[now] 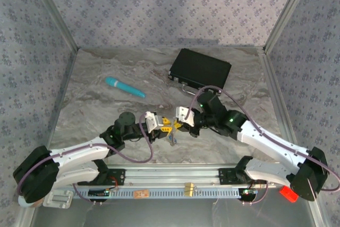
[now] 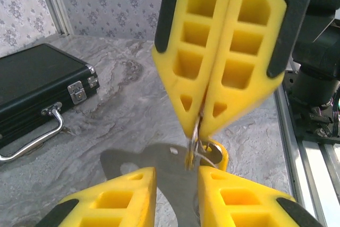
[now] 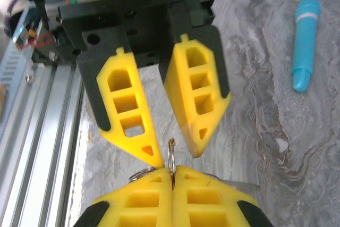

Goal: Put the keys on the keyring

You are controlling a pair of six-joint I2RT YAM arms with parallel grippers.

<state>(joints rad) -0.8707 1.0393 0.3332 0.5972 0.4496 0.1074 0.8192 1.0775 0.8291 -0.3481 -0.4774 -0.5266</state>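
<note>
Both grippers meet nose to nose well above the table near its front middle. My right gripper point(image 1: 180, 125) point(image 3: 172, 171) is shut on the keyring point(image 3: 171, 155), a thin silvery wire ring standing on edge between its yellow pads. In the left wrist view the same ring point(image 2: 196, 131) pokes down out of those shut fingers. My left gripper point(image 1: 163, 126) point(image 2: 175, 176) is open, one fingertip on each side of the ring. The keys point(image 1: 171, 139) dangle under the ring. One has a yellow head point(image 2: 223, 155), and a flat grey metal piece point(image 2: 159, 166) hangs beside it.
A black case point(image 1: 201, 69) point(image 2: 32, 94) with a metal handle lies at the back, right of centre. A teal pen point(image 1: 125, 87) point(image 3: 305, 41) lies at the back left. The aluminium rail point(image 1: 175, 176) runs along the near edge.
</note>
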